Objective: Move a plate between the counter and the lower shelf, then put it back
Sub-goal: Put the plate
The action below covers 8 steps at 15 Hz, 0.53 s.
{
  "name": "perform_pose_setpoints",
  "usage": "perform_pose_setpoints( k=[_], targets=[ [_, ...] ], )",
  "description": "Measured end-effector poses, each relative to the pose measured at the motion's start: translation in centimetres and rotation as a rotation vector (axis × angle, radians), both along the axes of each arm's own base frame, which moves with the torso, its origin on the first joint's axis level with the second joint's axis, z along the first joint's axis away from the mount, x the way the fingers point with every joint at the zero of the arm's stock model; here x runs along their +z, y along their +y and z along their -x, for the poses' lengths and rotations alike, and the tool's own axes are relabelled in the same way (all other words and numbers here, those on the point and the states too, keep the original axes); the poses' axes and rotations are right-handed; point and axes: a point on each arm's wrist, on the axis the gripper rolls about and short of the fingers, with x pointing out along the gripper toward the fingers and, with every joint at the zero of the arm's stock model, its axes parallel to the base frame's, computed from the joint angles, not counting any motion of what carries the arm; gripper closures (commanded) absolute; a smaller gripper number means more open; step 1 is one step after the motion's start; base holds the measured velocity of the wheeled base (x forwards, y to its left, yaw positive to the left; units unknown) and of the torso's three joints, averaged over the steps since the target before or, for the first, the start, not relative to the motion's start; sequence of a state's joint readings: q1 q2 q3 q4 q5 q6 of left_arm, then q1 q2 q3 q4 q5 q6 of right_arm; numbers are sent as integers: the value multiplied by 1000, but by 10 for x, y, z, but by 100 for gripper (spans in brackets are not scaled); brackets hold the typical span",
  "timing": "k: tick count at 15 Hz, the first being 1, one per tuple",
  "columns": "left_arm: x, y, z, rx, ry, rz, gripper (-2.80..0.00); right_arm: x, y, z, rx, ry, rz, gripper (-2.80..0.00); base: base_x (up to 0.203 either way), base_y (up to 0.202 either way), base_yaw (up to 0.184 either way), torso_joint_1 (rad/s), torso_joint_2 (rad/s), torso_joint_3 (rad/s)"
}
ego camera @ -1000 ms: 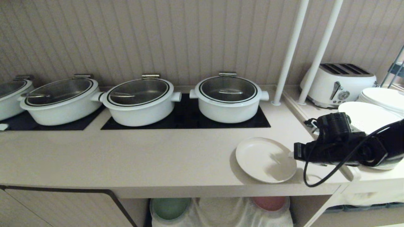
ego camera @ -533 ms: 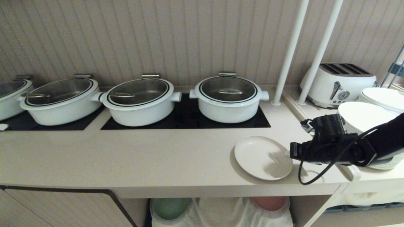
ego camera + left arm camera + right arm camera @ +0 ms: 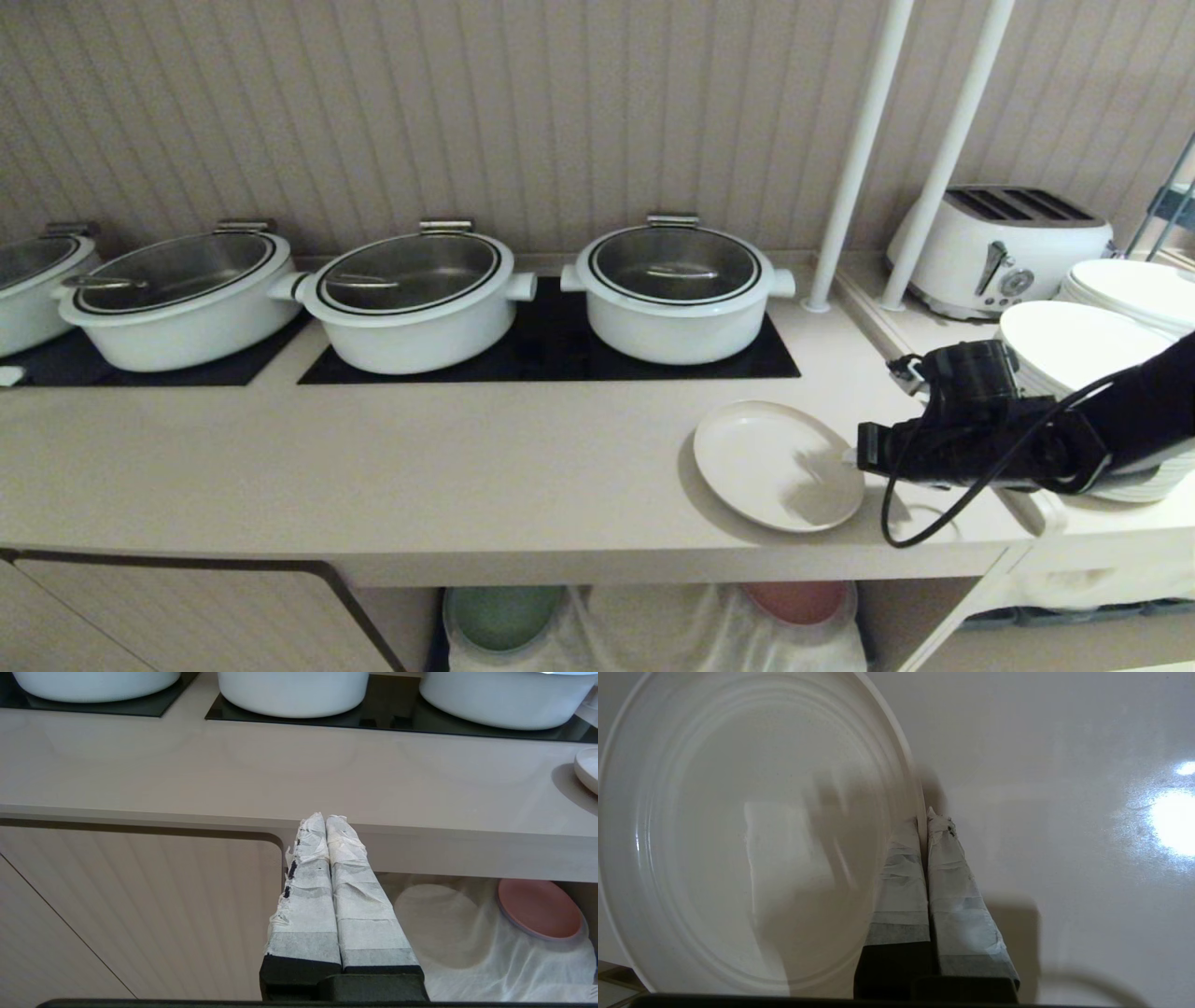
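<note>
1. Head view: beige counter (image 3: 448, 467) across mid-frame, pots (image 3: 674, 289) on black hobs behind. Plate (image 3: 770, 462) lies right of centre near the front edge; right gripper (image 3: 854, 457) comes in level from the right, pinched shut on the plate's right rim. Lower shelf (image 3: 653, 625) at bottom centre.
2. Left wrist view: left gripper (image 3: 326, 817) closed and empty, parked low before the counter edge, well away from the plate.
3. Right wrist view: taped fingers (image 3: 901, 877) clamp the rim; plate body lies left of them.
</note>
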State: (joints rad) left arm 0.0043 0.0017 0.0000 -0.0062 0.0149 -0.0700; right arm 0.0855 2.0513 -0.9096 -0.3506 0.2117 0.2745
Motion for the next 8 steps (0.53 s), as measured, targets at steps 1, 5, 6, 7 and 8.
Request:
perform_pose_setpoints(
  k=[1,5,6,7,8],
  targets=[
    [0,0,0,0,0,0,0,0,0,0,1,1,1,-280,0,0,0,0,0,0],
    [0,0,0,0,0,0,0,-1,0,0,-2,2,0,-280,0,0,0,0,0,0],
    [0,0,0,0,0,0,0,0,0,0,-14,0,-11,-280,0,0,0,0,0,0],
    [0,0,0,0,0,0,0,0,0,-1,-20,-3,-18,-280,0,0,0,0,0,0],
    [0,0,0,0,0,0,0,1,0,-1,-22,-6,-18,-280,0,0,0,0,0,0]
  ],
)
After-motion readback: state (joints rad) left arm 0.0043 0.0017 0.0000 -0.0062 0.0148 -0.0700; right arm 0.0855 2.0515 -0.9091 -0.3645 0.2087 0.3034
